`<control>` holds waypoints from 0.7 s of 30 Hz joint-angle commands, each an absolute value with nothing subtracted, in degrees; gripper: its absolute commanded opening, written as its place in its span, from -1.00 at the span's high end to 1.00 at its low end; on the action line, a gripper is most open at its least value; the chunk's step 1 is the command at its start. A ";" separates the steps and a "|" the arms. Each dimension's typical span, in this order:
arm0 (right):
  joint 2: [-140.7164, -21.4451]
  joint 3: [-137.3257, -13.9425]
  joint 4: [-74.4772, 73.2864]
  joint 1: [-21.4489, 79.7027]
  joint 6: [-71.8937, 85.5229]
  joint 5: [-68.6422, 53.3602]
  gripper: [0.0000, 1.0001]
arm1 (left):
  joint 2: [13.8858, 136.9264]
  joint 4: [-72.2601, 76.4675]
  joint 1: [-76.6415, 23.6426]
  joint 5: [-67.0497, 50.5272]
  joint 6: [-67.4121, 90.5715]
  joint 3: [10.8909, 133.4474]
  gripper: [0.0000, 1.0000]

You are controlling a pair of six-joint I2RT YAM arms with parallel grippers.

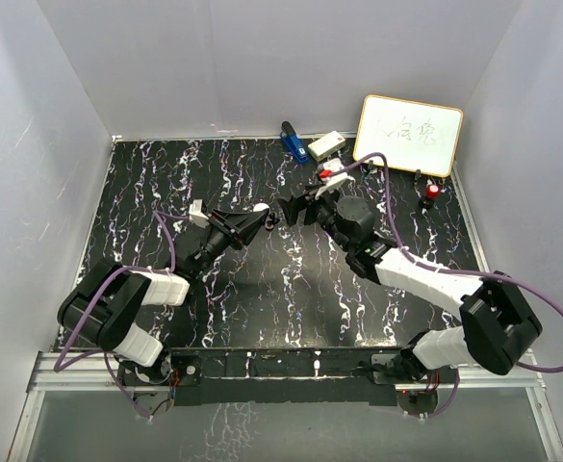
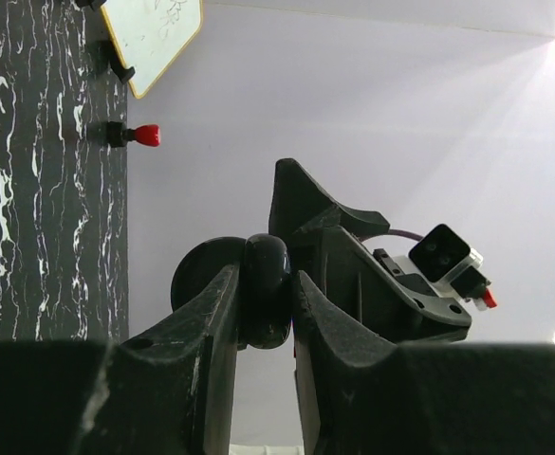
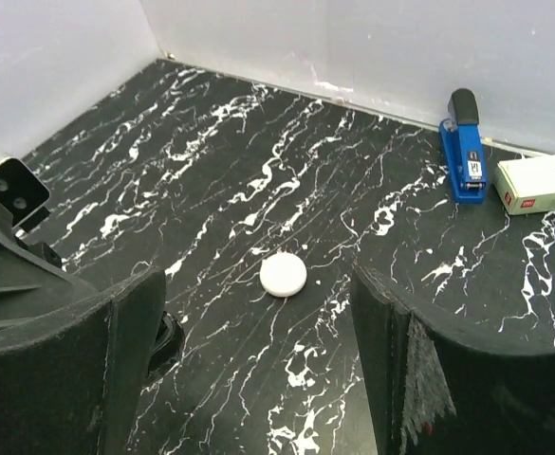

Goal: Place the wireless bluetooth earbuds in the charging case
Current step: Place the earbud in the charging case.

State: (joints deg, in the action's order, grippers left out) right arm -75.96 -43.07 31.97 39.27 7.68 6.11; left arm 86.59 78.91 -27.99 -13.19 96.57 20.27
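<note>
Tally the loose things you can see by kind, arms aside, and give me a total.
Blue stapler: 1
Pale box: 1
Whiteboard: 1
White round puck: 1
Red-capped piece: 1
Black rounded piece, clamped in the left gripper: 1
Total: 6

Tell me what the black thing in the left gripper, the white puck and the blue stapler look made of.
The black charging case, in the left gripper: likely glossy hard plastic; it shows soft highlights. The white puck: probably matte plastic, evenly dull. The blue stapler: seemingly smooth blue plastic body with a black top.
</note>
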 commanded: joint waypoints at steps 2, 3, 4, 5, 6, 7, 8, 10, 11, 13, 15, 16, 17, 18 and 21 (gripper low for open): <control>-77.45 -50.22 23.79 39.37 6.94 7.87 -0.54 | 85.00 78.20 -28.36 -14.11 94.13 22.24 1.00; -77.88 -50.74 23.17 39.37 6.94 7.75 -0.54 | 84.95 78.18 -28.38 -14.08 94.21 22.06 1.00; -78.47 -51.40 22.48 39.37 6.94 7.69 -0.54 | 84.79 78.14 -28.39 -13.94 94.26 21.99 1.00; -79.01 -51.94 21.89 39.37 6.90 7.93 -0.54 | 84.75 78.14 -28.41 -13.89 94.30 21.91 1.00; -79.43 -52.42 21.29 39.37 6.93 8.44 -0.54 | 84.60 78.09 -28.39 -13.82 94.31 21.89 1.00; -79.65 -52.46 20.98 39.31 6.90 8.73 -0.54 | 84.40 77.76 -28.39 -13.76 94.26 21.89 1.00; -79.77 -52.58 20.80 39.35 6.72 8.85 -0.54 | 84.22 77.44 -28.37 -13.67 94.22 21.84 1.00; -79.89 -52.84 19.63 39.33 6.43 10.08 -0.54 | 84.18 77.19 -28.39 -13.50 94.22 21.82 1.00; -79.89 -53.13 18.42 39.37 6.30 11.05 -0.53 | 84.26 77.24 -28.39 -13.39 94.30 21.93 1.00; -79.61 -53.55 16.23 39.34 5.84 12.38 -0.53 | 84.60 77.57 -28.38 -13.15 94.54 21.97 1.00; -79.01 -53.62 14.69 39.32 5.41 12.91 -0.53 | 85.04 77.89 -28.39 -12.96 94.78 22.09 1.00; -78.75 -53.49 14.14 39.32 5.29 12.85 -0.53 | 85.26 78.02 -28.35 -12.93 94.83 22.19 1.00; -78.42 -53.38 13.70 39.41 5.28 12.66 -0.53 | 85.51 78.16 -28.38 -12.92 94.90 22.35 1.00; -78.17 -53.23 13.23 39.41 5.32 12.47 -0.53 | 85.79 78.34 -28.39 -12.92 94.92 22.44 1.00; -77.43 -52.75 12.07 39.44 5.41 11.16 -0.53 | 86.34 78.64 -28.39 -12.93 95.08 22.73 1.00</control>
State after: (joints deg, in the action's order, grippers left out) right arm -80.18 -50.48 12.95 39.27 6.28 11.03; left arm 86.54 76.25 -28.25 -13.08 95.18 20.71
